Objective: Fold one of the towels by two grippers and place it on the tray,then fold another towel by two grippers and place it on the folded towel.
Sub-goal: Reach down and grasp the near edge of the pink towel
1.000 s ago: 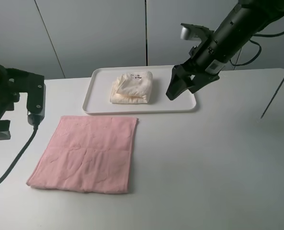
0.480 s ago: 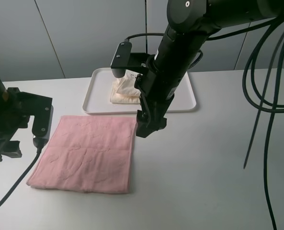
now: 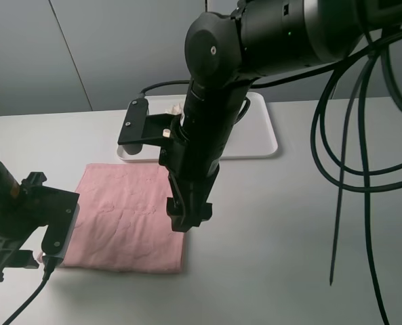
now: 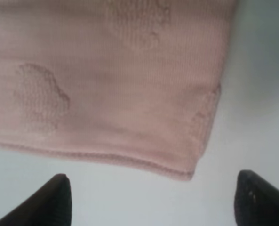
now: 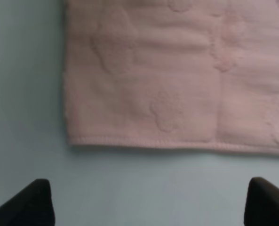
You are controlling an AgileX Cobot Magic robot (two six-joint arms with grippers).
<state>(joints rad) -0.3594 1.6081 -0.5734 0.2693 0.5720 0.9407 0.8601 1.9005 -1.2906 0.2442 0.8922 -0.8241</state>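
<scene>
Exterior high view shows the pink towel (image 3: 119, 217) lying flat and unfolded on the white tabletop (image 3: 289, 237), just in front of the tray (image 3: 262, 135). On the tray only a sliver of the cream towel (image 3: 174, 108) shows; the right arm covers the rest.

Left wrist view has the left tool (image 4: 155, 207) with its two fingers spread wide apart and holding nothing. The pink towel's near-left corner lies between and ahead of them.

Right wrist view shows the right tool (image 5: 151, 207) likewise spread wide and empty, facing the towel's near hem and near-right corner.

Seen from above, each tool sits at its own near corner of the pink towel – the right one is clear of the cloth; whether the left touches it cannot be told.
</scene>
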